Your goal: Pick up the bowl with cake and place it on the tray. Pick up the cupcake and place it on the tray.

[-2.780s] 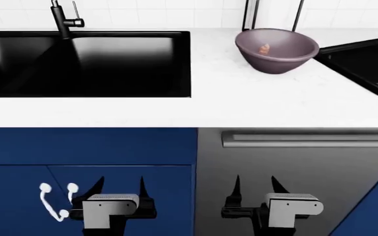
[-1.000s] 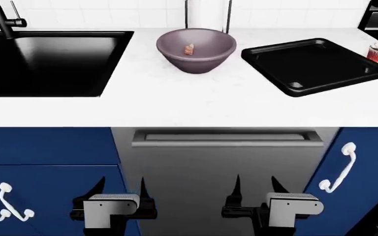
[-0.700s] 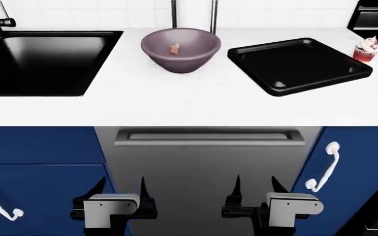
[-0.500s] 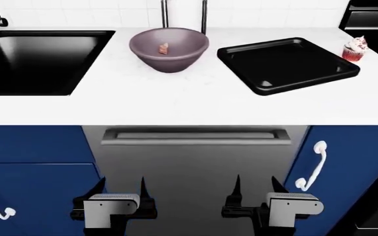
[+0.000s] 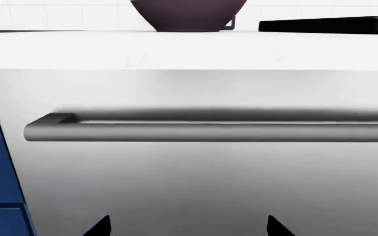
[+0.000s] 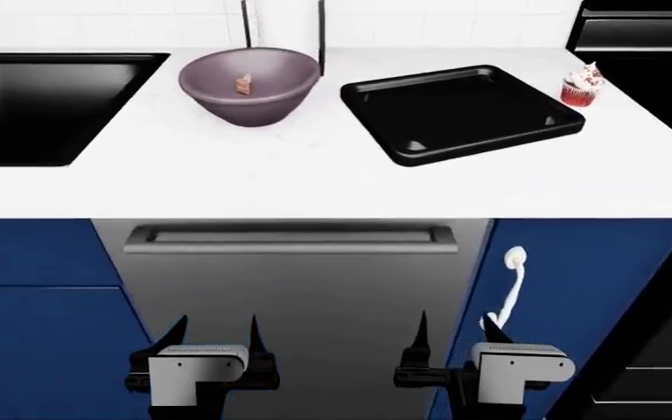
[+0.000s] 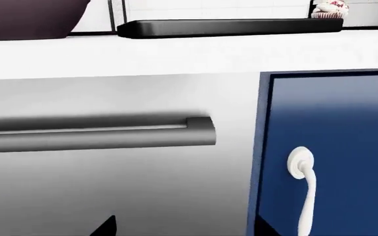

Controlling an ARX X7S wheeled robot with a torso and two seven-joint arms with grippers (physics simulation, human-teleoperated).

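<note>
Both grippers hang low in front of the cabinet fronts, well below the white marble-look countertop [image 6: 312,175], and neither touches anything. The left gripper [image 6: 211,334] has its two dark fingers spread apart with nothing between them, and the right gripper [image 6: 453,332] is likewise spread and empty. Up and ahead of the left gripper, on the counter, sits the large round mauve-grey bowl [image 6: 248,85] with smooth matte sides, and the tiny tan-pink cake piece [image 6: 244,83] lies inside it against the far inner wall. Up and ahead of the right gripper, just beside the bowl but apart from it, lies the flat square glossy black tray [image 6: 458,109] with a raised rim and rounded corners, turned slightly askew. Beyond the tray's far corner, further to the right gripper's outer side, stands the small cupcake [image 6: 581,85] with red wrapper and white sprinkled frosting, near the tray but outside it. Directly before both grippers is the grey stainless dishwasher front [image 6: 290,297] with its long horizontal bar handle [image 6: 290,236], flanked by navy blue cabinet doors [image 6: 32,297]. A black sink basin [image 6: 32,101] lies far to the left gripper's outer side.
</note>
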